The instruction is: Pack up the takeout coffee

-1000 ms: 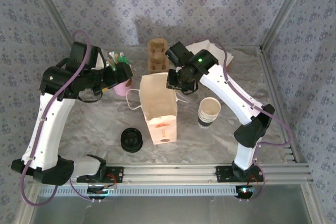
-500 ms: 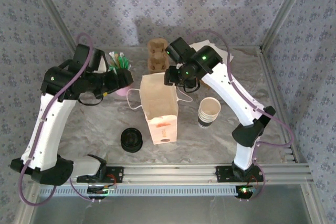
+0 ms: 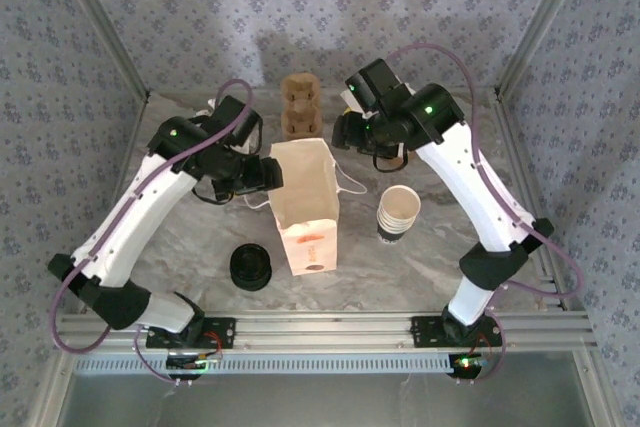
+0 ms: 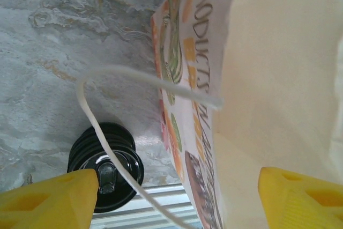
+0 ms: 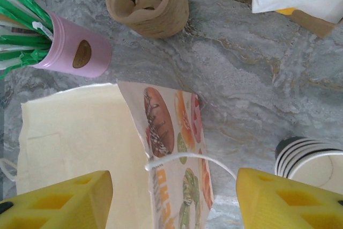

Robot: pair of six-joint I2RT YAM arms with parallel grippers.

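The left claw point(image 4: 177, 194) is standing apart, with a wall of the paper bag point(image 4: 278, 79) and its white handle point(image 4: 134, 76) lying between its fingers. The right claw point(image 5: 174, 197) is gaping clear of the bag's rim. Where the takeout coffee is sitting cannot be told.

The left claw point(image 3: 272, 175) and right claw point(image 3: 343, 134) flank the upright paper bag point(image 3: 305, 212).

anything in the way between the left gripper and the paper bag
Nothing visible blocks it. The left gripper straddles the paper bag's left wall with its jaws open, and the bag's white handle loop hangs between its fingers. The black lid stack sits beside the bag.
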